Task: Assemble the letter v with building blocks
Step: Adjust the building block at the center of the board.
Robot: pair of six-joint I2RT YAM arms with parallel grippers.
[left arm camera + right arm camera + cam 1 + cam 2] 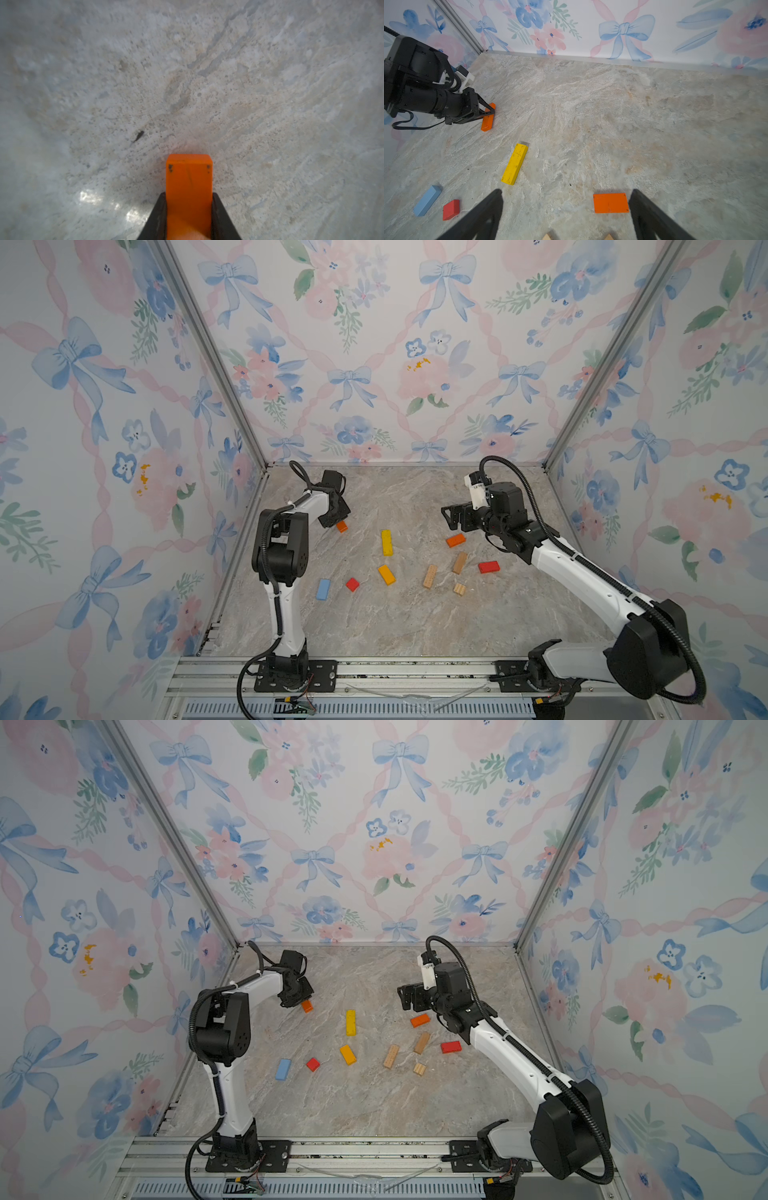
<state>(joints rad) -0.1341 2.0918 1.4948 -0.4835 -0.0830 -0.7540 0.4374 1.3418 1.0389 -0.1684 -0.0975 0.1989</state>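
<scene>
My left gripper [337,521] is shut on a small orange block [189,178], both black fingers pressed against its sides. It holds the block low over the back left of the marble table [407,626]; the right wrist view shows that orange block [487,121] close to the surface. My right gripper [566,192] stands wide open above the table with nothing between its fingers. A flat orange block [611,202] lies just inside one finger. On the table lie a long yellow block [387,542], an amber one [386,574], a small red one [352,584] and a light blue one [323,588].
Three tan wooden blocks [430,576], [459,563], [459,589] and a red block [488,567] lie under the right arm's reach. Floral walls with aluminium corner posts [249,439] close the table on three sides. A metal rail [415,672] carries both arm bases at the front.
</scene>
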